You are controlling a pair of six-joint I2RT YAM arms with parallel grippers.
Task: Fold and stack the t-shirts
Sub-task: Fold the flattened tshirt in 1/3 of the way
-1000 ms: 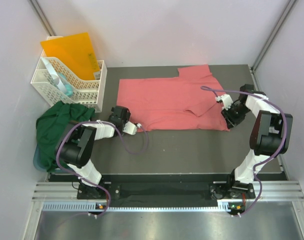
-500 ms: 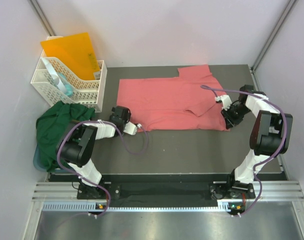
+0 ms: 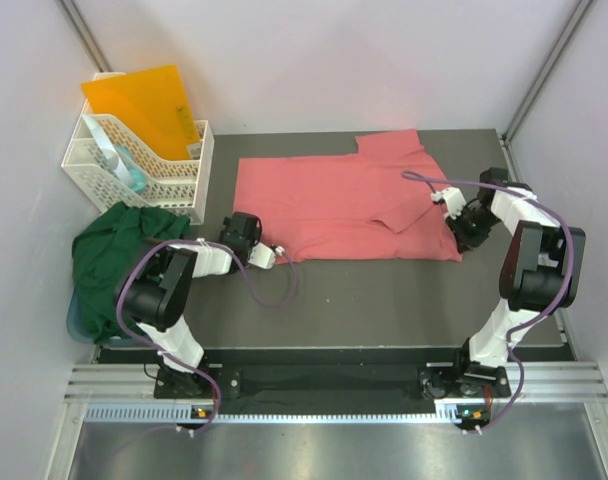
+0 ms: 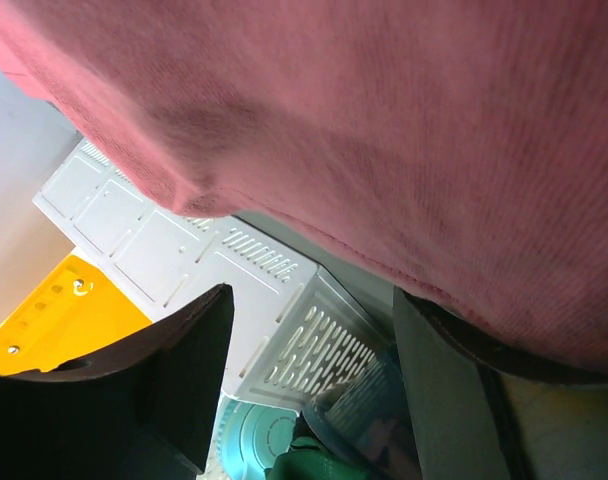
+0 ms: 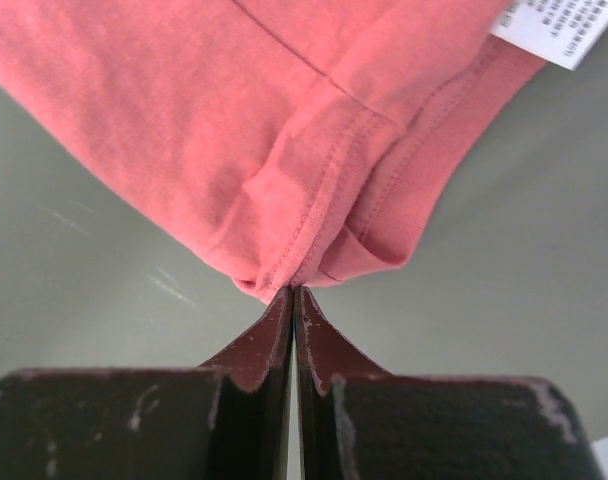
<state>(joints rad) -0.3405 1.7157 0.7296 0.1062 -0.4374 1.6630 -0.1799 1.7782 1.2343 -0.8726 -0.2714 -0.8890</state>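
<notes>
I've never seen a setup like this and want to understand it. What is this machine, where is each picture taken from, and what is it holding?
These are two robot arms bolted at the near edge of a table, each ending in a two-finger gripper. The wide picture looks down from above and behind them. The two close-ups come from small cameras on the wrists, so each shows its own fingers. A salmon-pink t-shirt lies spread on the table. A dark green t-shirt is heaped at the left edge, next to a white basket with an orange folder in it. The right gripper is shut, pinching the pink shirt's near-right hem corner. The left gripper is open at the near-left corner and grips nothing yet.
</notes>
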